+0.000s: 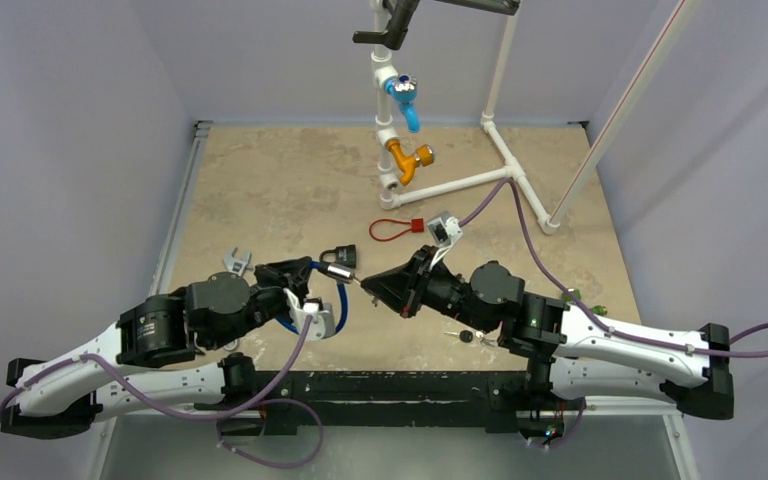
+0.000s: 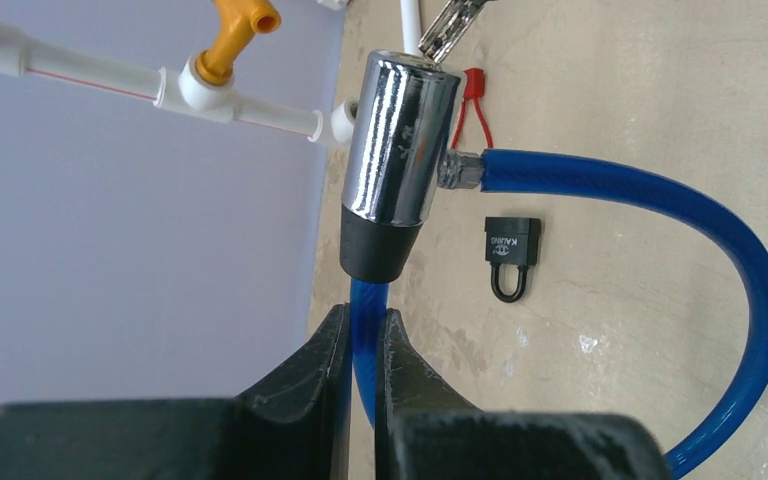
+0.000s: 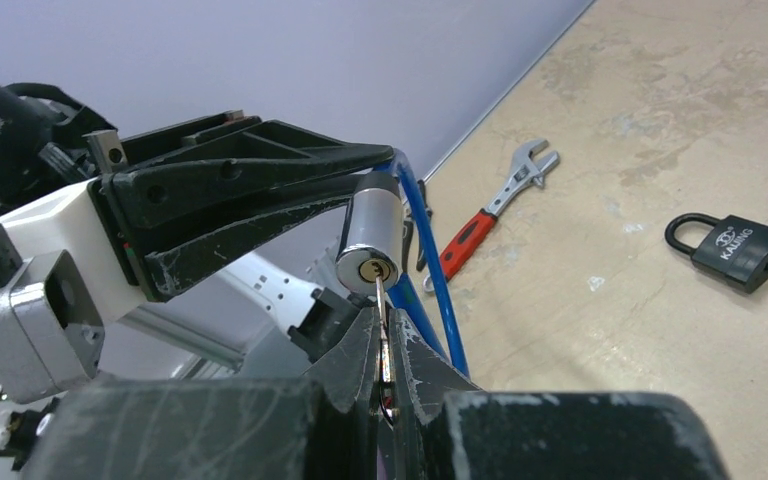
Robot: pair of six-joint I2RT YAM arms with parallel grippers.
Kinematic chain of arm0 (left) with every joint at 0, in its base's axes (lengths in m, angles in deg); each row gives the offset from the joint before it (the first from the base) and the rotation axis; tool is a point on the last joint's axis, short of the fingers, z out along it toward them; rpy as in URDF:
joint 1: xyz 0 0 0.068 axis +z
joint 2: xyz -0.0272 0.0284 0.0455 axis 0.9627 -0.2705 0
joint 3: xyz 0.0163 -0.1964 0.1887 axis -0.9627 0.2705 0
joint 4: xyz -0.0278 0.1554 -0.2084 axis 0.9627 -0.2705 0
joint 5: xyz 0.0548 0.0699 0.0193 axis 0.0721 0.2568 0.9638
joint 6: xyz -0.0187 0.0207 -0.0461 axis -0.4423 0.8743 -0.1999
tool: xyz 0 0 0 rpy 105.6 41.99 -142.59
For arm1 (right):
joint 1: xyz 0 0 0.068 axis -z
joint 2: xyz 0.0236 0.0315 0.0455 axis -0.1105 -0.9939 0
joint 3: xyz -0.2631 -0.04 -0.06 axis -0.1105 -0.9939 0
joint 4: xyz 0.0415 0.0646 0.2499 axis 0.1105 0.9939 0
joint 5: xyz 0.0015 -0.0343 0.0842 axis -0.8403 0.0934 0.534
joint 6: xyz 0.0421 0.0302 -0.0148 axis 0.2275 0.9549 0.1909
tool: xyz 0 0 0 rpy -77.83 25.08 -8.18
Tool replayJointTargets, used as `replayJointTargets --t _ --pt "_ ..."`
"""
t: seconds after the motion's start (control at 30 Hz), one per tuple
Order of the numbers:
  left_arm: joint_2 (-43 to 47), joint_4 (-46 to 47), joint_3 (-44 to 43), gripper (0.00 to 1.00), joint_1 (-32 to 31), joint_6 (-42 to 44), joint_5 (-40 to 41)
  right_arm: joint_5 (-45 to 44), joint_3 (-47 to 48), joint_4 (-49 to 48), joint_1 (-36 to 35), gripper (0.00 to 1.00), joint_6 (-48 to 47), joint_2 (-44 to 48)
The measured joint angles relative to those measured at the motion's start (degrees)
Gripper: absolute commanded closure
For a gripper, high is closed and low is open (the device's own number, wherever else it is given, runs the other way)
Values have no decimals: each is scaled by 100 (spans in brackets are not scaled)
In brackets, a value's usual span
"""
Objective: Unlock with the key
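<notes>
A blue cable lock (image 2: 660, 190) with a chrome cylinder (image 2: 400, 140) is held up off the table. My left gripper (image 2: 363, 330) is shut on the blue cable just below the cylinder's black collar. In the right wrist view the cylinder (image 3: 370, 235) faces me with its brass keyhole (image 3: 376, 270). My right gripper (image 3: 381, 322) is shut on a thin silver key (image 3: 379, 298) held edge-on, and the blade's tip meets the keyhole. How deep it sits is not visible. From above, the two grippers meet at the cylinder (image 1: 341, 271) near the table's middle.
A black padlock (image 1: 338, 255) lies just behind the cylinder, and a red cable seal (image 1: 400, 227) lies further back. A red-handled wrench (image 1: 237, 262) is left of the left gripper. A white pipe frame with a blue valve (image 1: 403, 98) and a yellow valve (image 1: 408, 160) stands at the back. More keys (image 1: 465, 336) lie under the right arm.
</notes>
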Motion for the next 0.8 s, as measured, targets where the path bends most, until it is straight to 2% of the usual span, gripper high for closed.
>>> replayJointTargets --t 0.4,0.8 --pt "85 24 46 100 -26 476 -385 507 428 831 -9 100 -160 4" --pt "24 66 190 100 -111 673 -120 267 702 1504 -11 100 -13 -229"
